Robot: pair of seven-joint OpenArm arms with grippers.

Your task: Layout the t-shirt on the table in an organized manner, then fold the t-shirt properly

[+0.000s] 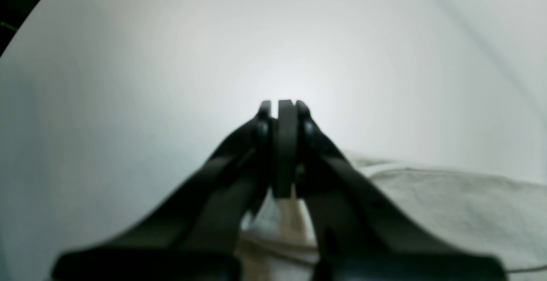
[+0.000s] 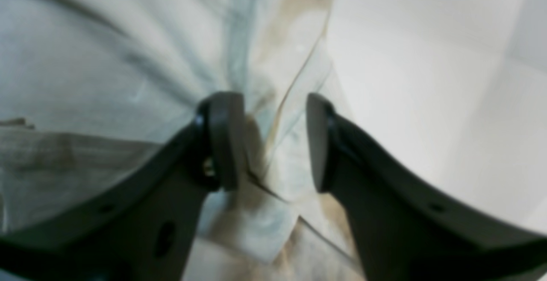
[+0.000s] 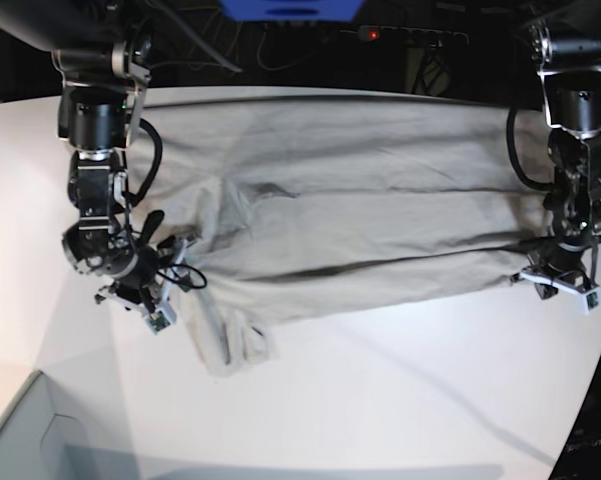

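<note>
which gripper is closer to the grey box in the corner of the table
Right. The right gripper sits at the t-shirt edge on the same side of the table as the grey box; the left gripper pinches cloth at the opposite end.

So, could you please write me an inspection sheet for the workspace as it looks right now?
Surface: white table, curved edge, bare in front of the shirt.
Job's things: t-shirt spread across the table, creased, not yet folded; one end bunched near the right gripper.
Clutter: grey box corner at the near edge.
Grippers: left gripper shut, at the shirt's edge; right gripper open, its pads either side of bunched cloth.
Cables: black cables looping along both arms; a power strip behind the table.
Surroundings: dark background, blue object at the top.
</note>
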